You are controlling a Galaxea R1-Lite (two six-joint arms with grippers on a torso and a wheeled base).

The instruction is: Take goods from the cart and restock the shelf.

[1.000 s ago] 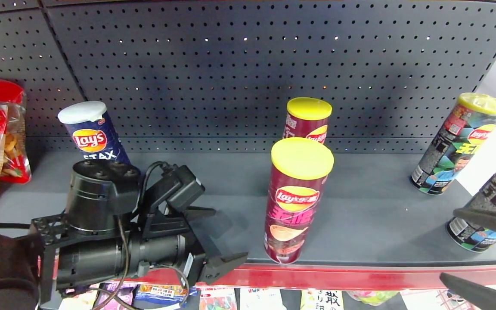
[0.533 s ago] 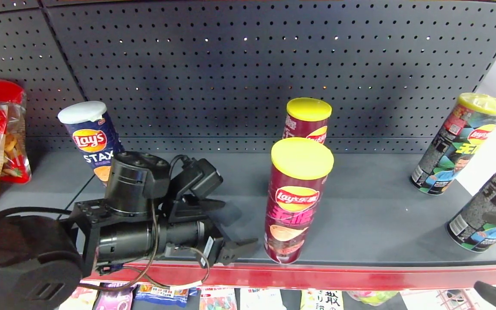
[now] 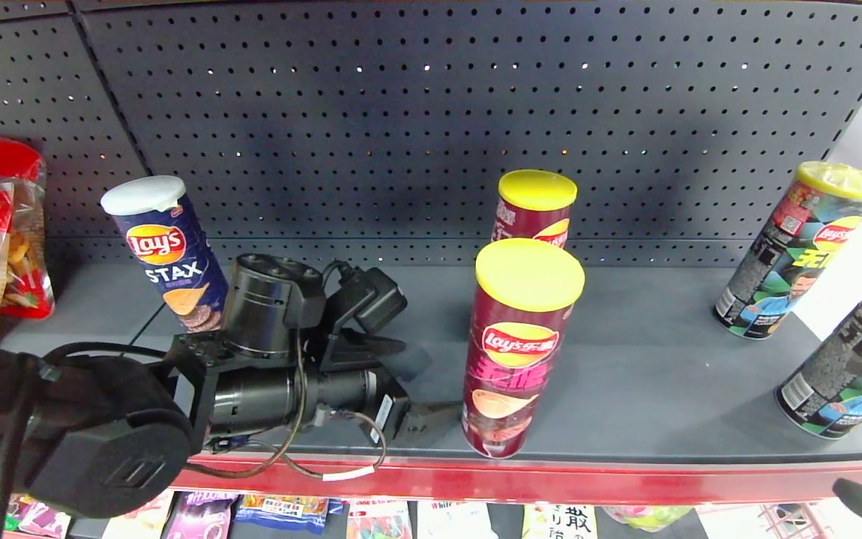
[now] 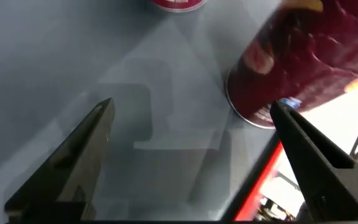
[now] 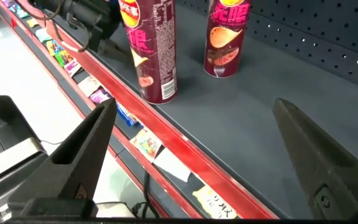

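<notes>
Jaws on the left gripper (image 3: 422,383) are gaping wide and holding nothing, lying low on the shelf (image 3: 648,374). Just beside that gripper, the front dark-red chip can (image 3: 521,352) is standing near the shelf's red edge. Jaws on the right gripper (image 5: 194,124) are gaping wide too, hanging in front of the shelf.

Front can (image 3: 524,352): maroon, topped in yellow.
Rear can (image 3: 536,209): same maroon and yellow.
Left can (image 3: 169,254): dark blue, capped in white.
Right rear can (image 3: 798,247): speckled black, patched green and blue.
Shelf (image 3: 648,374): grey, edged in red.
</notes>
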